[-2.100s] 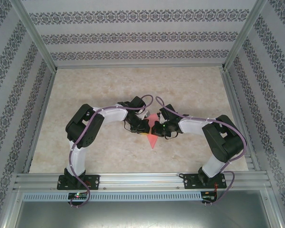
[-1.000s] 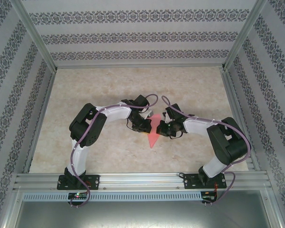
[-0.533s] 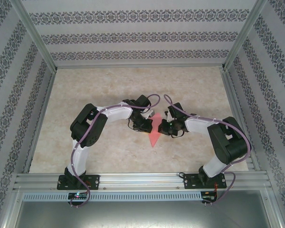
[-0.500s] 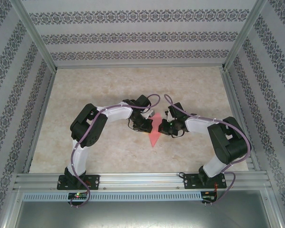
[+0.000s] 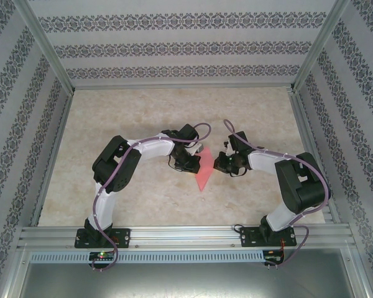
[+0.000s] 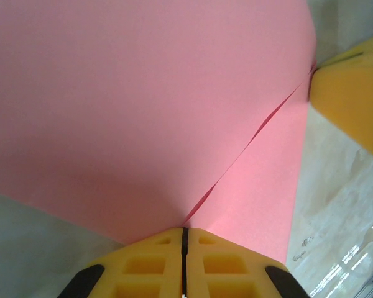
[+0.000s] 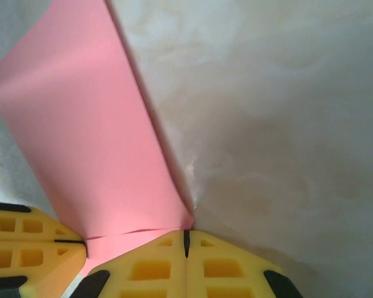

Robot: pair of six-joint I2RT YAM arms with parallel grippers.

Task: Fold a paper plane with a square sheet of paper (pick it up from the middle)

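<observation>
The left gripper (image 6: 183,239) and right gripper (image 7: 186,239) are each clamped shut on the pink paper (image 6: 143,112) stretched between them. The right has drawn outward, spreading the fold, probably opening the wings.

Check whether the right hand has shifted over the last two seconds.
Yes. The right hand has drawn rightward, toward the aluminium rail on the table's right side, uncovering more of the pink-red folded paper.

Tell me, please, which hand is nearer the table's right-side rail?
Right. The right hand grips the pink paper on the rail side; the left hand grips its opposite side, farther off.
</observation>
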